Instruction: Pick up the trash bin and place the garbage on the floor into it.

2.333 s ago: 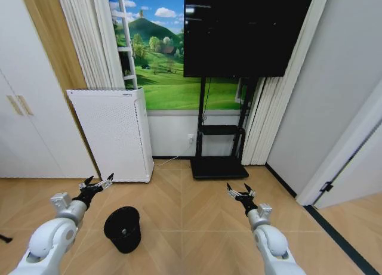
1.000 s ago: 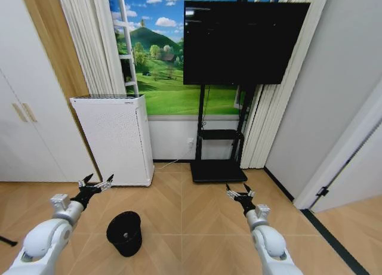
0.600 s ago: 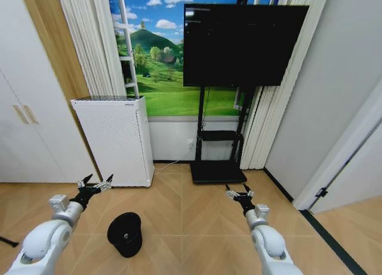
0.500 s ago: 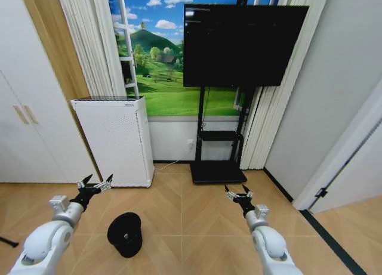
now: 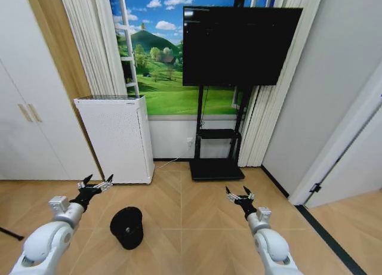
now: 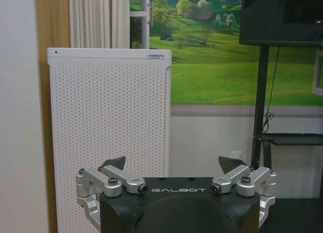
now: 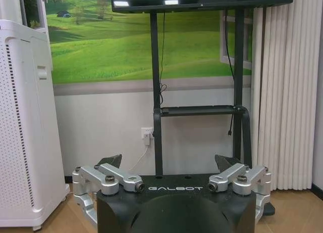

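Where GALBOT reads, left end effector [image 6: 171, 165] spread, empty

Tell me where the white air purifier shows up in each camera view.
Head view: air purifier left of centre, against the wall.
Left wrist view: air purifier beyond the left end effector.
Right wrist view: air purifier at the frame's edge, beside the TV stand.
Shared landmark: the TV stand.

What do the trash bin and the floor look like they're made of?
The trash bin: matte black, probably wire or plastic mesh, though the weave is too fine to confirm here. The floor: light tan wood or wood-look laminate, with planks laid in a herringbone pattern and a soft sheen.
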Controlling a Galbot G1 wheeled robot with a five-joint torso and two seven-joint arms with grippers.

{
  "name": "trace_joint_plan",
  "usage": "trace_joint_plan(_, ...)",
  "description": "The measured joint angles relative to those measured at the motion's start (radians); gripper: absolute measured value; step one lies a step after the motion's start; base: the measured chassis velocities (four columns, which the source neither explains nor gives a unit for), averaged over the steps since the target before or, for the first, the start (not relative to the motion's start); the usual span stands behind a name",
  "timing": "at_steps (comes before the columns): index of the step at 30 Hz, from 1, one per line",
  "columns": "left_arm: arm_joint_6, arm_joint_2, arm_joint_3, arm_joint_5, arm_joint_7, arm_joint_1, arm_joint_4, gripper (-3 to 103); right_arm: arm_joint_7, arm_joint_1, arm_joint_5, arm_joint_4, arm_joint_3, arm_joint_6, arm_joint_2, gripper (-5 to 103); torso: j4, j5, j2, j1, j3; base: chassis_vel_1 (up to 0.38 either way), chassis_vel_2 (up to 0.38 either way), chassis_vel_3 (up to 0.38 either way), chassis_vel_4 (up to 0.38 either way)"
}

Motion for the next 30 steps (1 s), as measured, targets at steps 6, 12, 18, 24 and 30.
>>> trace_joint_plan(6,0.004,-0.003,0.008,0.001,-0.007,-0.006,0.001,100,-0.004,0.0,-0.003,-0.009,0.003,0.005,-0.003,100,0.0,-0.0005,-0.002,0.0,-0.001,0.253,-0.26,-0.263,0.264)
trace_joint_plan(12,0.004,-0.004,0.01,0.01,-0.009,-0.003,0.003,100,-0.017,0.009,-0.003,-0.025,0.0,0.007,-0.004,100,0.0001,-0.0005,-0.003,-0.001,-0.001,0.309,-0.315,-0.327,0.331)
trace_joint_plan(18,0.006,0.001,0.014,0.01,-0.011,-0.007,0.005,100,-0.021,0.015,-0.004,-0.042,-0.002,0.015,-0.003,100,0.0,-0.0002,-0.004,-0.002,-0.002,0.378,-0.354,-0.373,0.371)
trace_joint_plan(24,0.007,-0.001,0.029,0.012,-0.022,-0.017,0.01,100,-0.022,0.019,-0.002,-0.06,-0.001,0.023,-0.006,100,-0.0003,-0.0002,-0.004,-0.002,-0.002,0.364,-0.365,-0.378,0.349)
trace_joint_plan(30,0.009,-0.007,0.041,0.013,-0.036,-0.017,0.012,100,-0.018,0.027,0.002,-0.091,0.0,0.037,-0.008,100,0.0001,-0.0004,-0.004,-0.003,-0.003,0.275,-0.299,-0.278,0.287)
